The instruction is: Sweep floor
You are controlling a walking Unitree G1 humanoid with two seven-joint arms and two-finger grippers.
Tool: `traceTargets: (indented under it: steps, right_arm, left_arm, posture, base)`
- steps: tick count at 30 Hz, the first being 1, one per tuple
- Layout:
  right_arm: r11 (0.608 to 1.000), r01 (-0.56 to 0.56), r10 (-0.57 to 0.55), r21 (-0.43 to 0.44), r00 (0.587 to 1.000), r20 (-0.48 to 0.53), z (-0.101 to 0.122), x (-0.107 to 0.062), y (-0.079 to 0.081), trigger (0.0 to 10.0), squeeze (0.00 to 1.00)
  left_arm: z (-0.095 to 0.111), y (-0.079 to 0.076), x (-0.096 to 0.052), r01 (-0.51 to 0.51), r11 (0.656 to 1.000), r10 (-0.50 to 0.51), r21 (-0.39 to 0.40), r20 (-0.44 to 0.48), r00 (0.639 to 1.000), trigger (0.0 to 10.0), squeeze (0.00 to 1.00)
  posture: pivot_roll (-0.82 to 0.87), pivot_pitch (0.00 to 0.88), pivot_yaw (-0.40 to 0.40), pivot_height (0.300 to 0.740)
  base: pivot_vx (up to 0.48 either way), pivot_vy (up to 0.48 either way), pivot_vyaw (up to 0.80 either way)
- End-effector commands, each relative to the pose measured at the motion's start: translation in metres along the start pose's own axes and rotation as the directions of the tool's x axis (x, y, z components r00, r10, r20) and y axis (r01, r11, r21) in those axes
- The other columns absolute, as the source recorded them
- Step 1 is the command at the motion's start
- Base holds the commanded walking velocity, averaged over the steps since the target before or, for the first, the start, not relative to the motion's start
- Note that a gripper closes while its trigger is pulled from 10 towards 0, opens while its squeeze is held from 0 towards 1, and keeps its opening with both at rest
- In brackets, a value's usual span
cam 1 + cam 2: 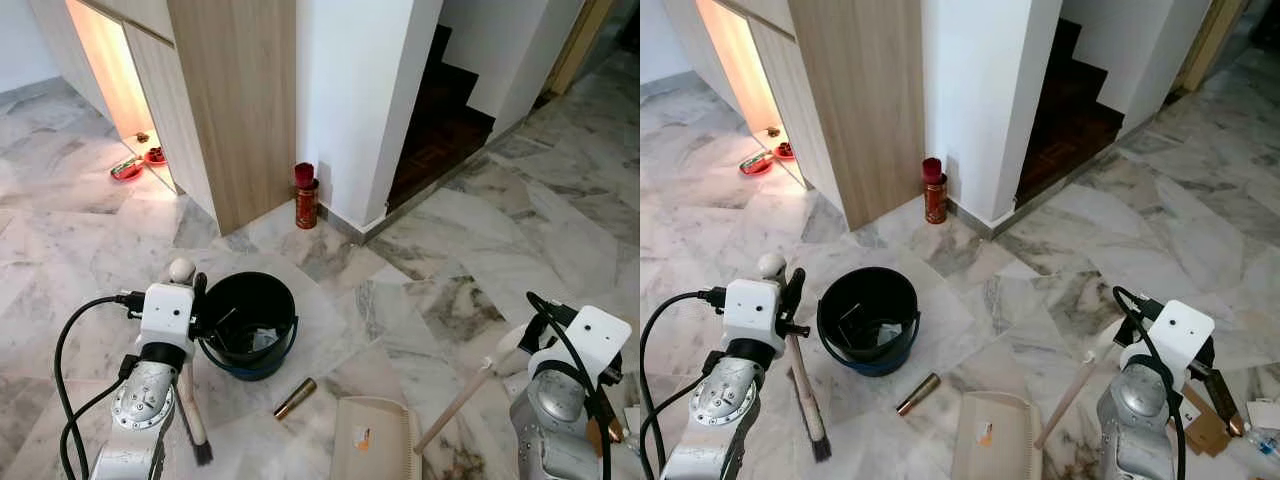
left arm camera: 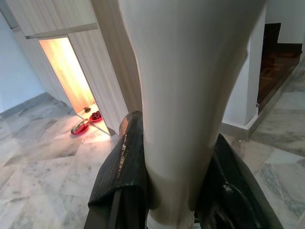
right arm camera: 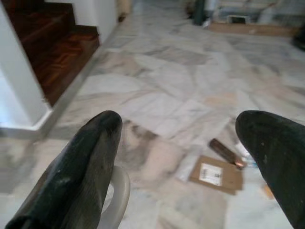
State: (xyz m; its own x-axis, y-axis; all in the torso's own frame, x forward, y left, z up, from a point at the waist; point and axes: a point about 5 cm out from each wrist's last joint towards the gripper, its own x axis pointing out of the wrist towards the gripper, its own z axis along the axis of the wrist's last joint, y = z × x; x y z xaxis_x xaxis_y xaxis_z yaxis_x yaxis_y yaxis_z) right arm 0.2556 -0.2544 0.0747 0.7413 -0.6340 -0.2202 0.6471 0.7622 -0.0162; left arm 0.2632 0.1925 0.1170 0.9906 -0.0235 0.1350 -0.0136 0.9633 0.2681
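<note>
My left gripper (image 2: 176, 157) is shut on the white handle of a hand brush (image 1: 190, 400). The brush hangs upright, with its dark bristles (image 1: 203, 452) near the floor, just left of a black bucket (image 1: 248, 322). A beige dustpan (image 1: 375, 440) lies on the marble floor at the bottom centre. Its long pale handle (image 1: 460, 395) slants up toward my right arm. My right gripper (image 3: 178, 129) is open, and the rounded end of the dustpan handle (image 3: 119, 195) sits by one finger, not gripped. A small bronze cylinder (image 1: 295, 397) lies between bucket and dustpan.
A red can (image 1: 305, 197) stands against the white wall corner ahead. Dark wooden stairs (image 1: 440, 110) rise behind it on the right. A wooden cabinet (image 1: 230, 100) and red bowls (image 1: 128, 168) are at the left. A cardboard scrap (image 3: 214, 174) and small litter lie by my right side.
</note>
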Motion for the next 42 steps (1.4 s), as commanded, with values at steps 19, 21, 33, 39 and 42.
traceTargets:
  steps: [19, 21, 33, 39, 42]
  right_arm:
    - [0.987, -0.162, 0.161, 0.01, 0.983, 0.091, 0.005, -0.001, 0.014, 10.0, 0.0]
    - [0.987, -0.163, 0.162, 0.01, 0.982, 0.093, 0.005, -0.002, 0.015, 10.0, 0.0]
    - [0.992, -0.117, 0.119, -0.041, 0.992, 0.037, -0.01, -0.005, 0.007, 10.0, 0.0]
    - [0.99, -0.123, 0.12, -0.071, 0.992, -0.038, -0.024, -0.008, 0.006, 10.0, 0.0]
    - [0.988, -0.141, 0.138, -0.069, 0.989, -0.057, -0.029, -0.009, 0.008, 10.0, 0.0]
  left_arm:
    - [0.014, 0.004, 0.003, -0.009, 1.0, 0.009, 0.008, 0.07, 0.998, 10.0, 0.0]
    - [0.014, 0.004, 0.003, -0.01, 1.0, 0.009, 0.008, 0.07, 0.997, 10.0, 0.0]
    - [0.014, 0.005, 0.003, -0.009, 1.0, 0.008, 0.01, 0.068, 0.998, 10.0, 0.0]
    - [0.013, 0.005, 0.002, -0.007, 1.0, 0.006, 0.009, 0.067, 0.998, 10.0, 0.0]
    - [0.013, 0.005, 0.002, -0.008, 1.0, 0.007, 0.01, 0.066, 0.998, 10.0, 0.0]
  posture:
    - [0.16, 0.049, -0.061, 0.74]
    - [0.17, 0.049, -0.061, 0.74]
    - [0.17, 0.053, -0.06, 0.74]
    - [0.17, 0.054, -0.06, 0.74]
    - [0.17, 0.055, -0.06, 0.74]
  base:
    - [0.0, 0.0, 0.0]
    - [0.0, 0.0, 0.0]
    - [0.0, 0.0, 0.0]
    - [0.0, 0.0, 0.0]
    - [0.0, 0.0, 0.0]
